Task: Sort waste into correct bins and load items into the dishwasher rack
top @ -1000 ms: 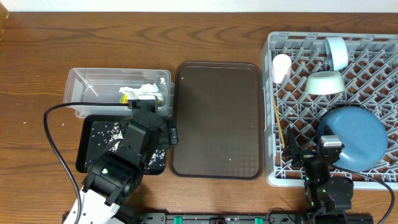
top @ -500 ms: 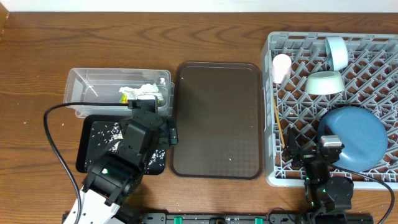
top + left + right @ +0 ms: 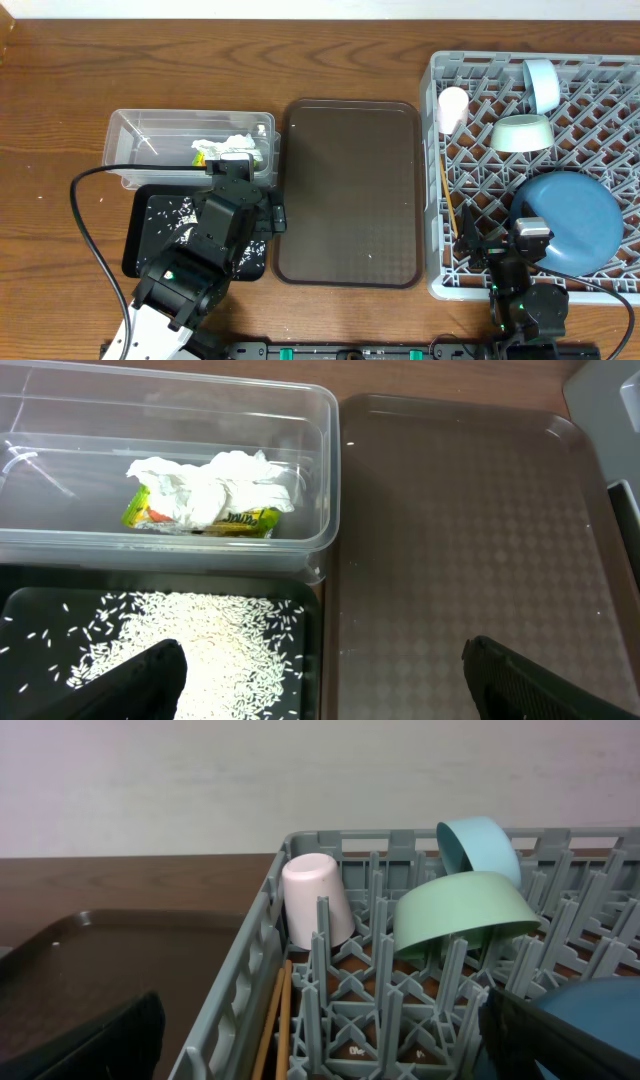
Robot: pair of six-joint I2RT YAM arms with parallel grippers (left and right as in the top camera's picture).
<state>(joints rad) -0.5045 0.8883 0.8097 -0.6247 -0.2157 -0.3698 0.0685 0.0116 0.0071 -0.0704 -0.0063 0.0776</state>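
The clear tub (image 3: 135,135) holds the white napkin (image 3: 215,485) and the yellow-green wrapper (image 3: 240,520). Rice grains (image 3: 200,640) lie in the black tray (image 3: 140,250). My left gripper (image 3: 322,655) hangs open and empty over that tray's right edge, one finger above the rice and the other above the brown tray. The grey rack (image 3: 436,150) carries the dark-blue plate (image 3: 570,220), green bowl (image 3: 460,915), light-blue bowl (image 3: 480,840), cup (image 3: 315,900) and chopsticks (image 3: 278,1020). At the rack's near left corner, beside the plate, my right gripper (image 3: 320,1020) is open and empty.
A large brown serving tray (image 3: 350,190) lies between the black tray and the rack, with nothing on it. The left arm's black cable (image 3: 85,235) loops over the table left of the black tray. Bare wooden table runs along the far side.
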